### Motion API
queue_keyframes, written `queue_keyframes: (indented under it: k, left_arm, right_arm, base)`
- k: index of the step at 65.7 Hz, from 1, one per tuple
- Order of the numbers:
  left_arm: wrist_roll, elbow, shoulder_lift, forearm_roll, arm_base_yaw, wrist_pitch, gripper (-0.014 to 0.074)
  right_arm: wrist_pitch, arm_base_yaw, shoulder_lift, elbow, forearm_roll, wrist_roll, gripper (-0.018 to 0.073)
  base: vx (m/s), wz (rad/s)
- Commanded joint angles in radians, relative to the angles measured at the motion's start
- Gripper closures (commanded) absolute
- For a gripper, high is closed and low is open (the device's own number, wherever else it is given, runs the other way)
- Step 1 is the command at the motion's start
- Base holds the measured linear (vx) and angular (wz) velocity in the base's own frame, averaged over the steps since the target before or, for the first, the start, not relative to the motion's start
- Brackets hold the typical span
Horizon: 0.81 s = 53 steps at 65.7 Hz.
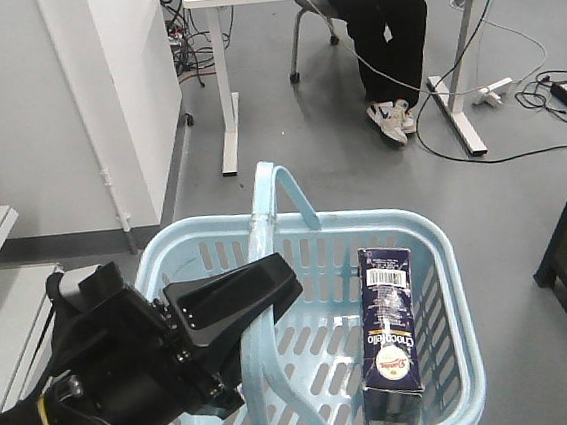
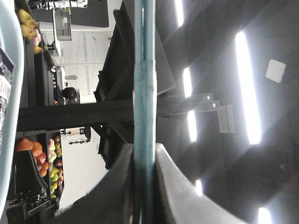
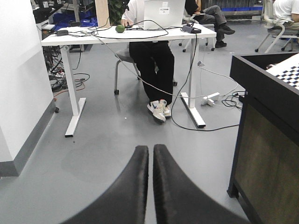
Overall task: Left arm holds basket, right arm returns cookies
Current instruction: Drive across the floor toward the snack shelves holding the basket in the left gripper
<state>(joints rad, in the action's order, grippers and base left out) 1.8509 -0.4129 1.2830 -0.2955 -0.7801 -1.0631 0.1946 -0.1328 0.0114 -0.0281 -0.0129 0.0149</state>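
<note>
Basket (image 1: 447, 257) held by L gripper (image 1: 264, 305), fingers (image 2: 180, 186) clamped on one hoop handle (image 2: 144, 93). Cookies box (image 1: 391, 333) lies inside the basket, R side, barcode end toward far wall. R gripper (image 3: 151, 156) over grey floor (image 3: 93, 154), fingers together, nothing between them.
</note>
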Motion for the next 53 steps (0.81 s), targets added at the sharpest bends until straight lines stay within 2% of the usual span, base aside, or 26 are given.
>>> queue_keyframes:
  k: [1, 24, 53]
  left_arm:
    - [-0.006, -0.036, -0.030, 0.026, -0.006, -0.136, 0.0599]
    - [-0.006, -0.036, -0.030, 0.026, -0.006, -0.136, 0.0599]
    - [-0.006, -0.036, -0.030, 0.026, -0.006, -0.136, 0.0599]
  right_arm:
    - [-0.070, -0.006, 0.012, -0.018, 0.004, -0.003, 0.0570]
    - [-0.073, -0.006, 0.012, -0.018, 0.004, -0.003, 0.0570]
    - [-0.073, -0.006, 0.012, -0.018, 0.004, -0.003, 0.0570]
  base:
    - [0.31, 0.07]
    - [0.24, 0.14]
    - [0.11, 0.31]
